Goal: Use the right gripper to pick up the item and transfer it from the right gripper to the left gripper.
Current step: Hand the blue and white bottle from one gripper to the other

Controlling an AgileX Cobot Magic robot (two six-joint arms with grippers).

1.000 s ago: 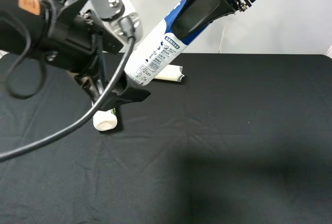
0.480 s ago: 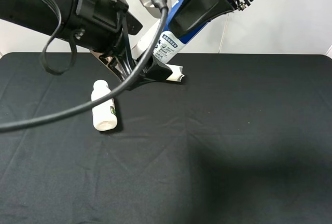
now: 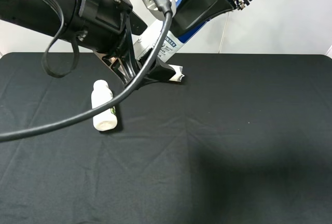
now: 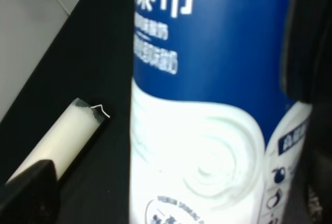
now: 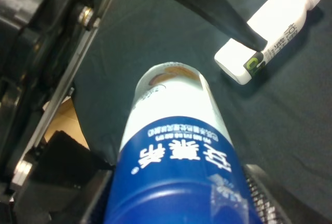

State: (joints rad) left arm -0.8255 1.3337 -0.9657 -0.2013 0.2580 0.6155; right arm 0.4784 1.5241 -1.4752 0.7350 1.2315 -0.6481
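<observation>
A slim white item (image 3: 150,42) with a blue-and-white printed label hangs in the air above the far edge of the worktop (image 3: 233,141), tilted, its flat base pointing down toward the cloth. The right wrist view looks along the item (image 5: 174,146) to that round base; the left wrist view shows the item (image 4: 218,79) filling the frame, blue band above a white swirl. Its cap end is hidden.

The right gripper (image 3: 187,22) is clamped on the upper, blue part. The left gripper (image 3: 145,68) has its 2 fingers spread to either side of the lower, white part, with gaps visible, so it is not yet gripping.

The item looks like stiff plastic with a smooth, glossy label, probably light but slippery. Being long, it would likely swing if held only near 1 end. The best hold for the left gripper seems to be across the round white body below the blue band, well clear of the right gripper's fingers, and squarely centred so the curve does not squirt out.

On the black worktop below, a small white bottle (image 3: 104,105) lies on its side, and a white tube (image 4: 62,136) lies near the far edge. A black cable (image 3: 78,117) loops across the front
</observation>
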